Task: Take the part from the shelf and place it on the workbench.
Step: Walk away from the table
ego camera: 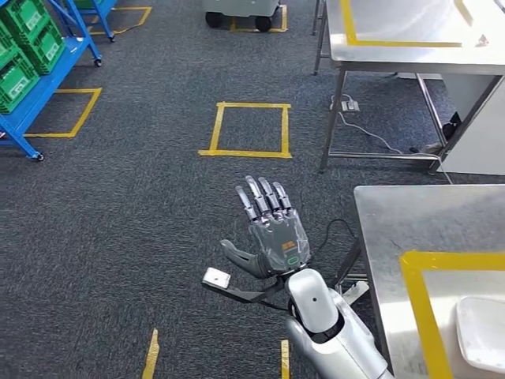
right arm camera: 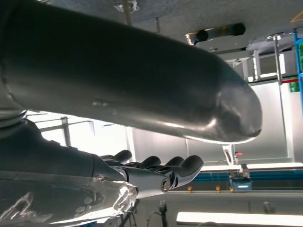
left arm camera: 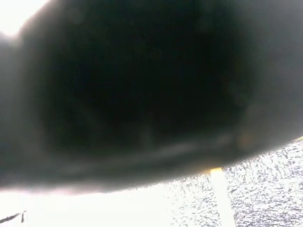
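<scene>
- Shelf (ego camera: 44, 83) is the blue one at the far left of the head view, loaded with green crates (ego camera: 27, 39). It's well apart from the worktop, across a stretch of carpet floor (ego camera: 149, 197).
- Right robot hand (ego camera: 275, 233) hangs over the floor between the shelf and the worktop (ego camera: 387, 237), and it's a lot nearer the worktop. It's spread wide with the back facing up, holding nothing. In the right wrist view its fingers (right arm camera: 185, 168) run out straight, not curled.
- Can't tell what the left robot hand is doing. Its wrist view is just a dark blur with a bit of bright floor.
- There's a flat white piece (ego camera: 481, 332) on the worktop inside the yellow tape (ego camera: 417, 300) outline, off to the right of the open hand and nearer the robot. It's pale, smooth and rounded at the corner, and the picture edge cuts it off, so I can't call its long axis.
- My guess is that's the part, already set down. If not, the part is somewhere in those crates, too small to pick out.
- Either way, the right arm is the one on the worktop side. A trip to the shelf means heading left and forward.
</scene>
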You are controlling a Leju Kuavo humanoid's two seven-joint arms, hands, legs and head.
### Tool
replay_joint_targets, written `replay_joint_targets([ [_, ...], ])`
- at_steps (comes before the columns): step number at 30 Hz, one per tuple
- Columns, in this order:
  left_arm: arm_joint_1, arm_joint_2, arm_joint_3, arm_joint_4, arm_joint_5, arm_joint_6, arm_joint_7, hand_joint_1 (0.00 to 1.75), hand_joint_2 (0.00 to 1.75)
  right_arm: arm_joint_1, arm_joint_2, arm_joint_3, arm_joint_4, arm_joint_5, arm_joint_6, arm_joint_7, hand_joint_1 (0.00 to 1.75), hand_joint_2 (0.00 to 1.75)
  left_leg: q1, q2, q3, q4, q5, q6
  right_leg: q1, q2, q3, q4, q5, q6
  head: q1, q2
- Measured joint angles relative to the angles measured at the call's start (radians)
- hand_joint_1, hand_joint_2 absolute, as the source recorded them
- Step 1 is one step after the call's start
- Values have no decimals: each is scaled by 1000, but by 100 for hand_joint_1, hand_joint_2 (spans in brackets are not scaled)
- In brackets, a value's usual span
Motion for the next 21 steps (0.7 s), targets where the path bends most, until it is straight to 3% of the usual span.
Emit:
replay_joint_targets([
  [2,-4,1,0,0,0,0,0,0,0,-1,0,0,0,0,0,0,0,0,-11,39,48,-89,21,13,6,-22,5,1,-6,7,2,0],
  [3,-5,1,0,0,0,0,0,0,0,-1,0,0,0,0,0,0,0,0,-15,43,52,-100,19,19,7,-32,7,1,-9,12,2,0],
  [5,-4,1,0,0,0,0,0,0,0,-2,1,0,0,0,0,0,0,0,-14,16,52,-106,23,30,6,-46,10,1,-15,22,3,0],
  [7,-2,1,0,0,0,0,0,0,0,-3,1,0,0,0,0,0,0,0,-8,-8,56,-113,28,40,0,0,-6,42,-44,34,6,0],
  [9,-5,0,0,0,0,-3,0,0,0,-1,1,0,1,0,0,0,0,0,-5,-33,57,-114,29,45,-6,62,-65,166,-104,42,10,0],
  [11,-6,0,0,0,0,-8,0,0,0,3,0,0,4,1,0,0,0,0,-5,-62,57,-113,29,46,-8,76,-129,282,-140,46,12,0],
  [12,-6,0,0,0,0,-10,0,0,0,4,0,0,5,1,0,0,0,0,-5,-76,57,-113,29,46,-8,78,-142,296,-132,46,12,0],
  [14,-5,-1,0,0,0,-13,2,0,0,3,0,0,6,1,0,0,0,0,-5,-106,60,-112,28,45,-9,88,-106,201,-60,42,12,0],
  [16,-6,-2,0,1,0,-14,4,0,0,1,0,0,7,3,-1,-1,0,0,-4,-134,60,-109,27,39,-14,131,-43,65,-2,36,11,0],
  [18,-7,-3,0,1,0,-14,5,0,0,0,0,0,9,5,-2,-2,0,0,0,-157,52,-108,29,27,-16,160,-15,12,7,31,10,0],
  [20,-2,-2,0,1,0,-15,6,0,0,-1,1,1,9,7,-3,-2,0,0,4,-178,46,-109,33,14,-14,144,-11,8,9,24,10,0],
  [21,1,-2,0,2,0,-15,6,0,0,-2,2,0,10,8,-3,-2,0,0,3,-167,42,-104,28,9,-14,132,-8,4,10,17,8,0],
])
